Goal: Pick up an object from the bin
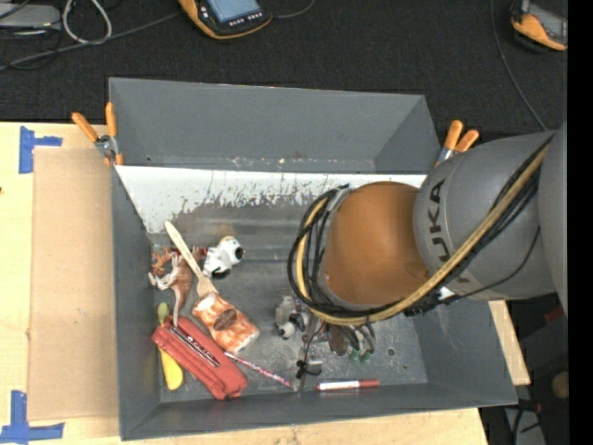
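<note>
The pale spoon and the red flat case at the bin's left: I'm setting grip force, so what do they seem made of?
The pale spoon looks like bare wood: matt, light tan, thin and stiff. The red case is probably soft fabric or vinyl: dull surface, rounded edges, a dark strip along it, perhaps a zip.

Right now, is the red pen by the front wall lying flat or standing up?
Lying flat: the red pen stretches along the bin floor, beside the front wall.
</note>
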Available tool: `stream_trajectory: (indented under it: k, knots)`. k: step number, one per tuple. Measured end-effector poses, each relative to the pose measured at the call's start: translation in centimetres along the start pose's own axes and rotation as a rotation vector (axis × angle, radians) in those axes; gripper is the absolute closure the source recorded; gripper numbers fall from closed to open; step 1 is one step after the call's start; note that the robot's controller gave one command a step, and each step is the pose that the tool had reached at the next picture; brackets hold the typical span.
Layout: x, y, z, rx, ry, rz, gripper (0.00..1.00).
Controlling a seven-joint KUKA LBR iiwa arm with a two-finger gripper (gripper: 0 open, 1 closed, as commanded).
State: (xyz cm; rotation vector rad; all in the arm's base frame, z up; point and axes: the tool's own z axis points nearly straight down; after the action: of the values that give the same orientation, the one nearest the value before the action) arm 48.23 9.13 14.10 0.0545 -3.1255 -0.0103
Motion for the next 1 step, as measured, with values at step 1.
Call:
stream_trajectory:
  k: [1]
  knots:
    - [-4.6,-4.75,0.68,0.0,-0.004,0.095,0.0]
